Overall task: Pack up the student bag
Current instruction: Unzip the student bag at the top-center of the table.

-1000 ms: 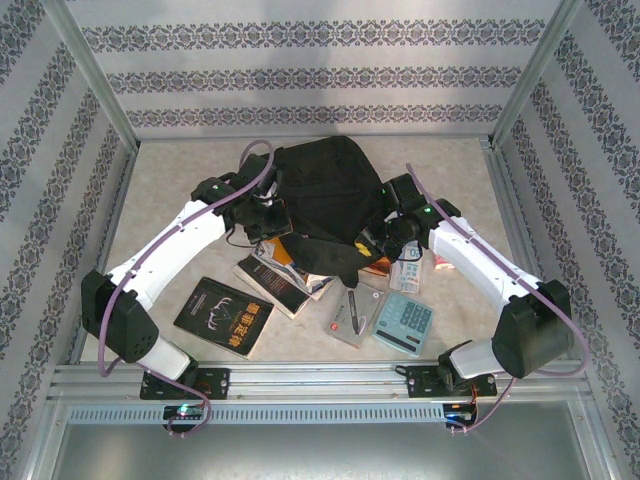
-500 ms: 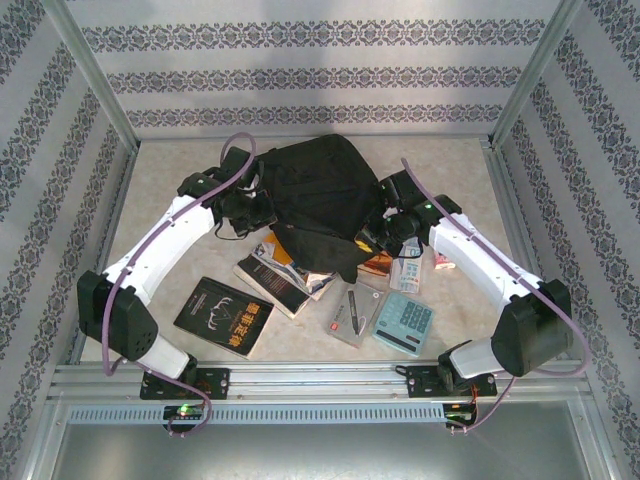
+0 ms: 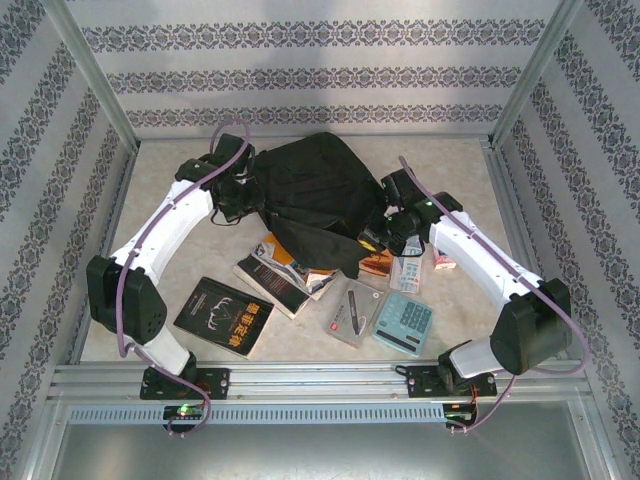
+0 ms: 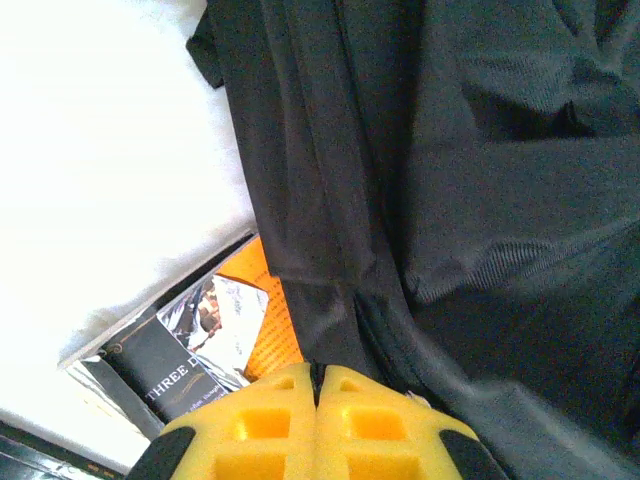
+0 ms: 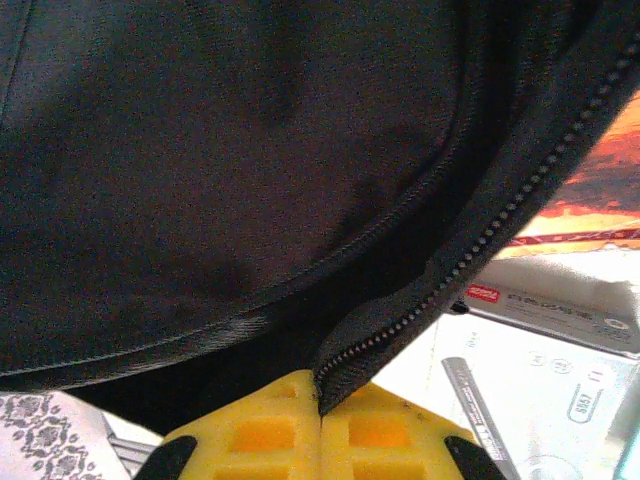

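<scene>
Pinching a fold of black fabric, my left gripper [image 4: 318,372] has its yellow fingers [image 4: 262,425] pressed together with no gap between them. In the top view it sits at the 9 o'clock edge of the student bag [image 3: 315,190]. The bag lies slumped on the table [image 3: 160,190], toward 12 o'clock from the middle of the surface, between my two arms.

At the bag's 7 o'clock, a stack of books [image 3: 280,275] is partly tucked under the fabric. My left wrist camera shows its dark top cover and an orange page just beside my fingertips. Farther toward 7 o'clock a black-covered book [image 3: 224,316] lies flat, apart from the stack.

At the bag's 5 o'clock a clear case [image 3: 352,312] holding a pen lies next to a pale blue calculator [image 3: 403,322], which is at its 3 o'clock side.

My right gripper [image 5: 320,398] is at the bag's 4 o'clock edge. Its yellow pads [image 5: 385,435] are clamped on the bag's opening rim, with the zipper [image 5: 478,245] running diagonally down into the pinch.
</scene>
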You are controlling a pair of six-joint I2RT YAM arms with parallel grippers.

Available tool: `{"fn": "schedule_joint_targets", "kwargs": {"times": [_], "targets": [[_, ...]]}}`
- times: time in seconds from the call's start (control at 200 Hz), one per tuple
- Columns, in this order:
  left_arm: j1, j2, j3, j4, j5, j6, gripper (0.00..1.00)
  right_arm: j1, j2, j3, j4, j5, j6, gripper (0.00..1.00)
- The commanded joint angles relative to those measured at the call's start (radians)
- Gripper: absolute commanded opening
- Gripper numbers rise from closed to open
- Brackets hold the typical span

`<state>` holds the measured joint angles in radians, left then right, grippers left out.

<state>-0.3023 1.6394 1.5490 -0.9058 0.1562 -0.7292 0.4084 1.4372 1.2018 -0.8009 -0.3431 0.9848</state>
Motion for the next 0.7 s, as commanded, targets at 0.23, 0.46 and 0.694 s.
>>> {"fn": "schedule_joint_targets", "kwargs": {"times": [0.23,0.46,0.694], "targets": [[-0.047,-0.086,-0.074,0.045,0.012,0.023,0.0,-0.035,0.062,0.086,-0.111,0.091,-0.053,0.1],[-0.052,-0.13,-0.103,-0.029,-0.043,0.071,0.0,-0.105,0.141,0.194,-0.137,0.134,-0.092,0.02],[-0.015,-0.074,-0.032,-0.074,-0.213,0.095,0.0,-0.109,0.191,0.28,-0.177,0.179,-0.141,0.0]]}}
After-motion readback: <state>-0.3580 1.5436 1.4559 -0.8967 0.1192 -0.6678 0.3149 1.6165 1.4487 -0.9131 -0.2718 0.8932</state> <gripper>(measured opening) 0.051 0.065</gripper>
